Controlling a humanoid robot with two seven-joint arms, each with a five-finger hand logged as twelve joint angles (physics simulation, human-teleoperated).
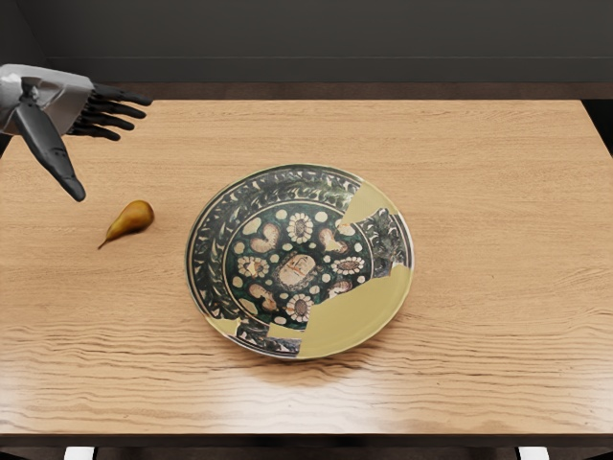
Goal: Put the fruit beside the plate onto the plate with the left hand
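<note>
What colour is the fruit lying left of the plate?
The small pear-shaped fruit is golden yellow-brown, darker toward its stem end; clearest in the head view.

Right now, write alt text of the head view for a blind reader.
A small pear lies on a wooden table just left of a patterned plate, not touching it. The robot's left hand is open at the upper left, beyond the pear, holding nothing.

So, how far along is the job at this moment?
Done: nothing yet. The small yellow-brown pear lies on the wooden table, left of the round patterned plate and apart from it. In hand: nothing; the left hand is open, beyond the pear, not touching it. Left: reach, grasp, lift, set the pear on the plate.
</note>
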